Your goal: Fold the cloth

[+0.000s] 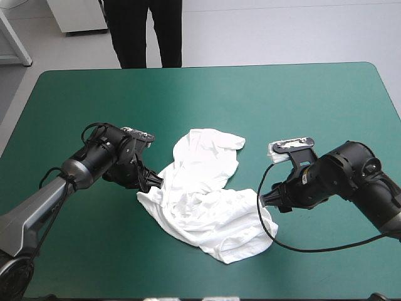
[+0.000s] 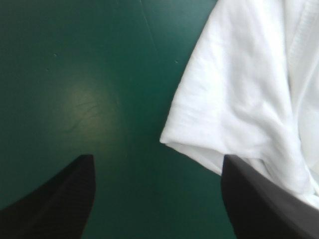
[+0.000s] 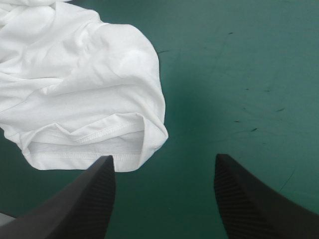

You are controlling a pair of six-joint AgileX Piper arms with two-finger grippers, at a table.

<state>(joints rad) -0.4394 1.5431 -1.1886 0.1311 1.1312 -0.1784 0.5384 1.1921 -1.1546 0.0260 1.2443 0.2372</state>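
The white short-sleeved T-shirt (image 1: 207, 194) lies in a crumpled heap just below the centre of the high view, on the bench with the teal-green cover (image 1: 313, 94). The left black-fingered hand (image 1: 152, 183) sits low at the heap's left edge with its fingers apart. In its wrist view one finger hovers over a loose fold of the shirt and the other stands over bare cover. The right hand (image 1: 264, 199) is at the heap's right edge, about half open, with a stitched hem (image 3: 89, 137) just ahead of one finger. The fabric looks light, limp and likely to bunch, so it would sag from any grip. A hemmed edge or corner seems the surest hold, pinching few layers, one side per hand.
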